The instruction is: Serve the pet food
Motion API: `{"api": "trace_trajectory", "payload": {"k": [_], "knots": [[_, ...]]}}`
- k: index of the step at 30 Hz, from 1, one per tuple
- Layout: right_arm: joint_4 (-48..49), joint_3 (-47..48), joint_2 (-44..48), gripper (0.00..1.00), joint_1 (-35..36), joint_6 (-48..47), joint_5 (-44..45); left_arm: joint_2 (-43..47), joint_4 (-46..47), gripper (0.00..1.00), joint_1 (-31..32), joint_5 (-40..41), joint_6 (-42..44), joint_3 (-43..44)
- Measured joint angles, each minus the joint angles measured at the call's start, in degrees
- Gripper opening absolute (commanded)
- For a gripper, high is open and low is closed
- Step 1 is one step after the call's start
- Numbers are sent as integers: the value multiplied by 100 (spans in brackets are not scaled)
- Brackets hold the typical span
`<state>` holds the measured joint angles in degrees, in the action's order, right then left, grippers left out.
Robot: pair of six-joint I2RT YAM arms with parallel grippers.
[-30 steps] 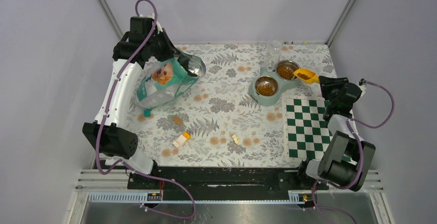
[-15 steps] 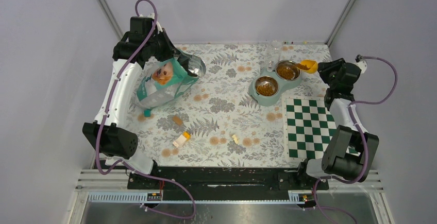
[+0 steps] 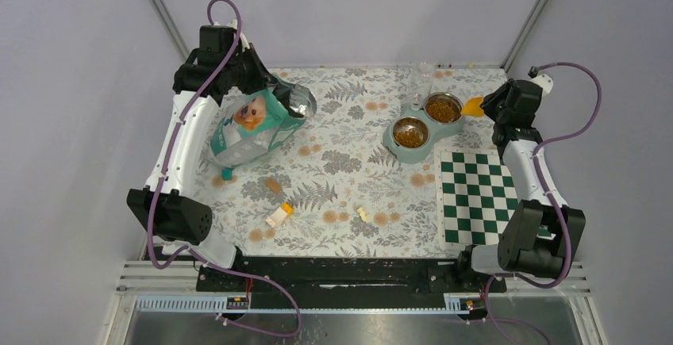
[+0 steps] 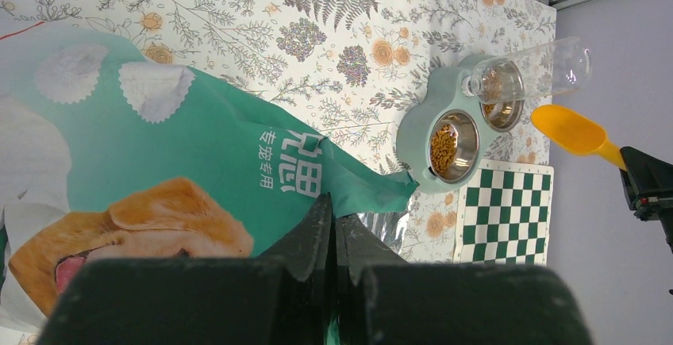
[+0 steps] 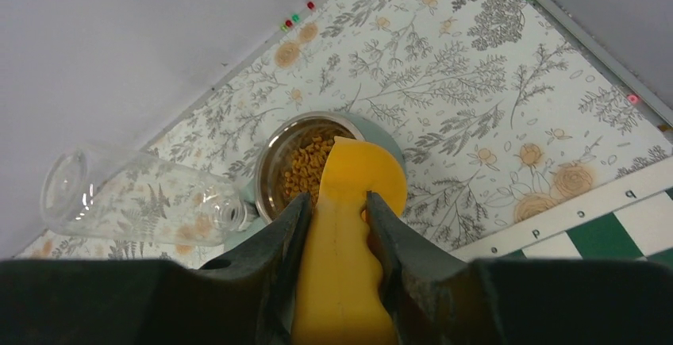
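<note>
Left claw (image 4: 333, 212) is clamping shut on the rim of the teal foil dog-food bag (image 4: 198, 139), holding it tilted on the floral counter (image 3: 341, 178). Can't see inside the bag.

Pet food, small brown dry kibble (image 3: 410, 134), is sitting in both steel bowls of the teal double feeder (image 3: 413, 155).

Right claw (image 5: 339, 201) is squeezing the handle of the yellow plastic scoop (image 5: 361, 174), whose head is tipping over the rear bowl (image 5: 270, 162).

Kibble likely light, loose and prone to rolling. No pinching it: carry it in the scoop, grip the handle, keep level until over a bowl.

Versus 1 s back, the scoop was riding level and loaded, right of the feeder. Now it's rolled over at the bowl, no kibble showing. Bag and left arm unchanged.
</note>
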<state>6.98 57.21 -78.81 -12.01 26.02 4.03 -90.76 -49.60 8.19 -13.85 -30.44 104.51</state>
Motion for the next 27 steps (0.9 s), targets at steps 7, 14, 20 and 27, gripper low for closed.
{"api": "trace_trajectory", "payload": {"k": [7,14,20,27], "knots": [[-1296,308,450,0,-2,138,-723,9,13,0,-9,31,63,0],[-2490,68,1539,0,2,448,-2498,39,33,0,-39,63,136,-2],[-2815,-942,2367,0,256,584,-4017,149,256,0,-37,39,142,-245],[-2684,-2540,2833,0,1405,756,-4577,282,402,0,-37,31,140,-439]]}}
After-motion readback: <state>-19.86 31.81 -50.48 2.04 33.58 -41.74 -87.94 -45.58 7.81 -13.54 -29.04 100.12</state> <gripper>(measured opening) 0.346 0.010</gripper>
